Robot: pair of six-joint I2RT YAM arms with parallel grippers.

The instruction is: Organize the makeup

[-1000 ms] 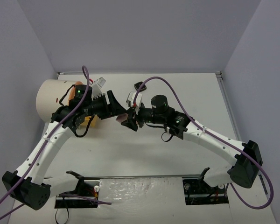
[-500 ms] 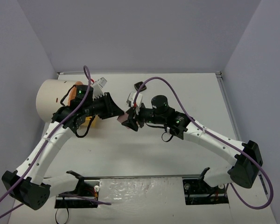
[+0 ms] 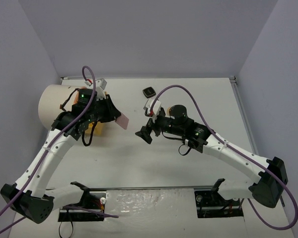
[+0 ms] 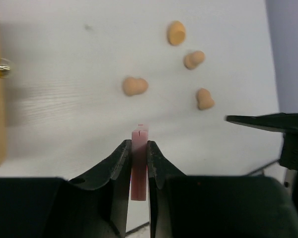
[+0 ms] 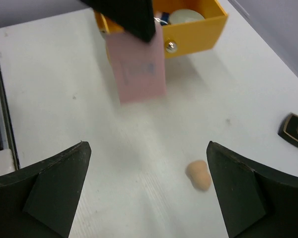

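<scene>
Step in hand: left tool (image 3: 117, 116) carrying the pink square pad (image 5: 137, 72) toward the orange drawer (image 5: 198, 30).

The left tool is clenched on the pink square pad, gripping it by 1 edge so that it hangs clear above the counter (image 3: 213, 99), just in front of the open drawer. The right tool (image 5: 146, 146) is released, its jaws spread wide and holding nothing, near the pad. The drawer already contains a pale green disc (image 5: 186, 16). 4 peach sponges (image 4: 134, 86) lie loose on the counter, and the black square compact (image 3: 149, 91) sits near the far edge. Next move, as judged: carry the pad over the drawer opening, lower it past the front wall, then release. The sponges and compact appear to remain to be sorted.
</scene>
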